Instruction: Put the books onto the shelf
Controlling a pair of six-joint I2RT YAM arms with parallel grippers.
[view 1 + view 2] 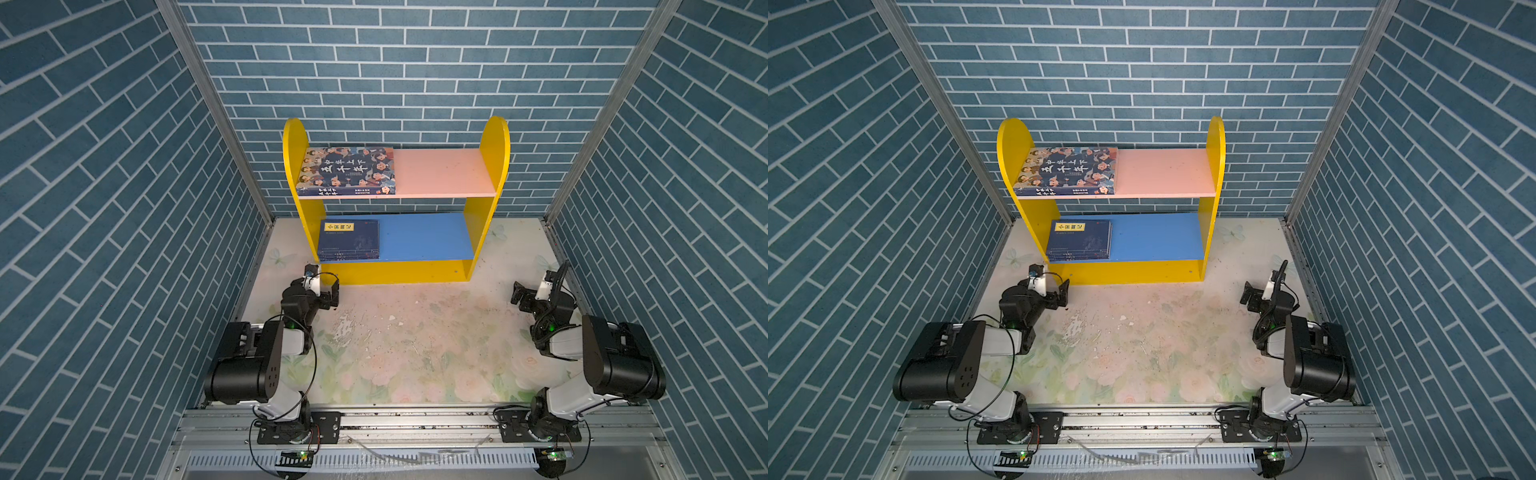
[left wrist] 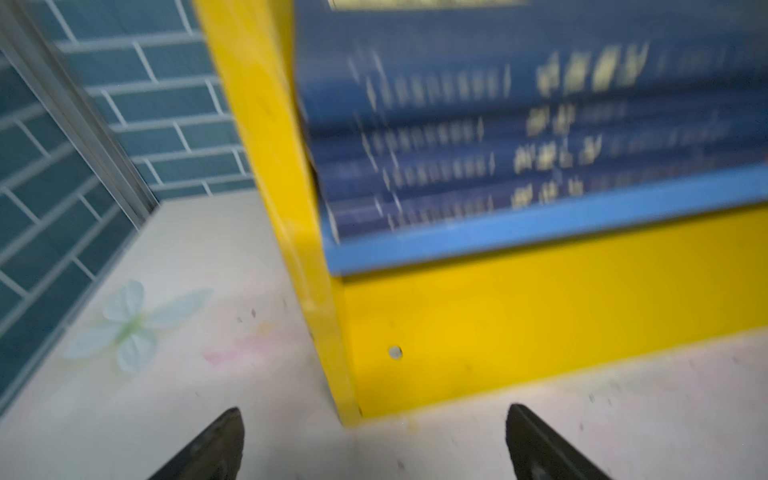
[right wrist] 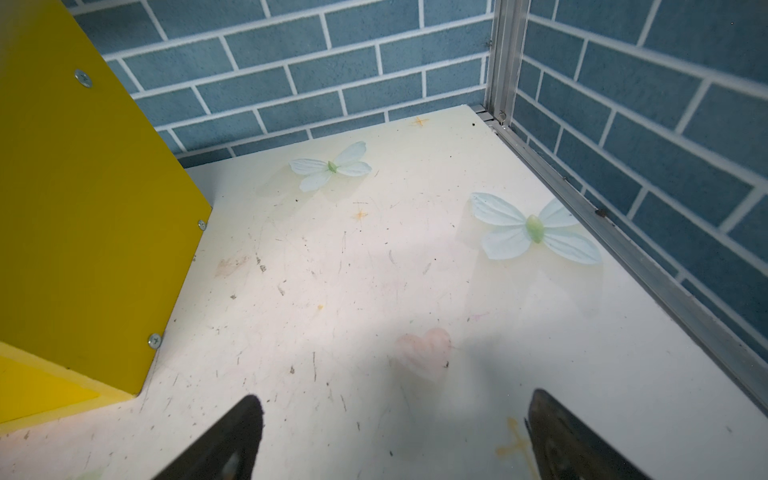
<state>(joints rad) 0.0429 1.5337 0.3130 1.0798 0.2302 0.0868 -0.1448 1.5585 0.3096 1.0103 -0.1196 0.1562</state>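
My left jaws are spread, empty, just short of the shelf (image 1: 399,272) front-left corner over the tabletop (image 1: 415,332). Right jaws spread too, empty, out beside its right panel. Past the left jaws, thin navy books (image 1: 349,241) stacked on blue board (image 1: 424,237); thick book (image 1: 347,170) higher, on pink board (image 1: 440,172).

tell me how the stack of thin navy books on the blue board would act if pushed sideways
The stack of thin navy books would probably shear, top ones sliding, since four separate spines lie loosely layered. Each looks thin, so likely light and somewhat floppy.
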